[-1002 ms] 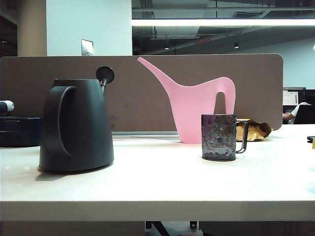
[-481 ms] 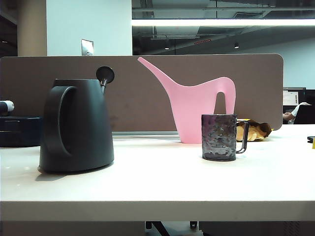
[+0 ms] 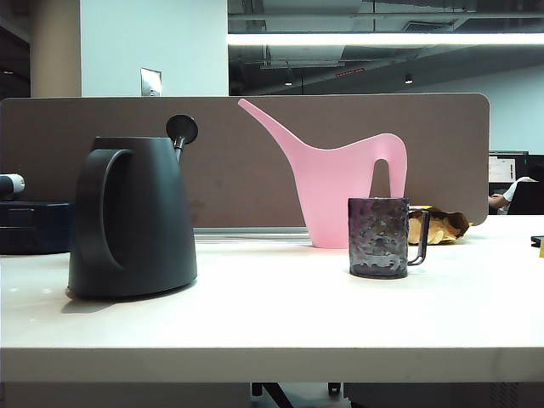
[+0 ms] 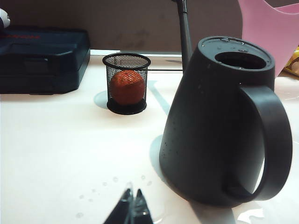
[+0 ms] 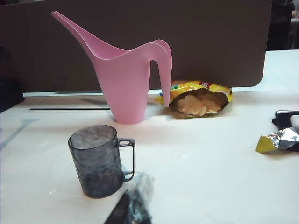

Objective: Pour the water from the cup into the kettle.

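Two tools and a handful of things share one pale, smooth counter (image 3: 272,323), backed by a brown divider panel (image 3: 442,144); beyond it lies a dim office with a long strip light (image 3: 382,39) overhead.

Seen from the front, the kettle (image 3: 132,217) stands at about 9 o'clock of the counter's middle: a big, matte, dark grey tapered body with a wide loop handle, a round top opening, and a thin stem ending in a disc. A smooth pink watering can (image 3: 340,183) with a long slanting spout stands at about 1 o'clock, near the panel. The cup (image 3: 379,237), a small smoky translucent mug with a dimpled wall and thin side handle, sits upright at 3 o'clock, just in front of the can and well apart from the kettle.

A dark blue case (image 4: 42,58) rests at the far left by the panel. An open yellow snack bag (image 5: 198,99) lies behind the cup beside the can. A black mesh pot (image 4: 126,83) holding an orange ball (image 4: 126,87) stands near the kettle. Crumpled foil wrapper (image 5: 275,140) lies far right.

The left tool (image 4: 131,209) hovers low over the counter close to the kettle's base, its tips pressed together, holding nothing; water drops (image 4: 112,184) speckle the surface there. The right tool (image 5: 133,205) sits near the cup, not touching it, its tips closed on something thin.
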Available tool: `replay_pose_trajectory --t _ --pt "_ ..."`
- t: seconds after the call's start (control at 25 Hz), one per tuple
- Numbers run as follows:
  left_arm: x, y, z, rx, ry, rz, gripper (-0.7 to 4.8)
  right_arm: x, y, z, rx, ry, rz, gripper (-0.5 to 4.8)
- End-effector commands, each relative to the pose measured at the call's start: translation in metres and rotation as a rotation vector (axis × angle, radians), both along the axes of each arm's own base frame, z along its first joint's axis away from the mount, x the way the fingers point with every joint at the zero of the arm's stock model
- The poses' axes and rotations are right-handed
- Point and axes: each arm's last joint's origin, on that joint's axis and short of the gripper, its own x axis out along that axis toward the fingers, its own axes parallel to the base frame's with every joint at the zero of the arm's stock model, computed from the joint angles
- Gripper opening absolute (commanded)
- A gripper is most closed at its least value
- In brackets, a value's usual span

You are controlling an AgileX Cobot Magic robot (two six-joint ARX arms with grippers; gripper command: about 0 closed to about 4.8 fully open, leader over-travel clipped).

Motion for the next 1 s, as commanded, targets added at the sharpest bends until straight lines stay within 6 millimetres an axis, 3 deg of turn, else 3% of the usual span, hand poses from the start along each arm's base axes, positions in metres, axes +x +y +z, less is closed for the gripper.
replay_pose_trajectory --t 0.04,1.0 --pt "0.0000 0.0000 0.0026 0.001 -0.022 0.003 -0.05 -0.0031 0.0000 -0.0035 -0.003 -0.044 -0.002 -0.09" --pt "0.0000 -0.0001 0.0015 0.007 -0.012 -0.002 -0.05 -0.0056 -0.0005 -0.0124 -0.003 -0.045 -0.020 -0.08"
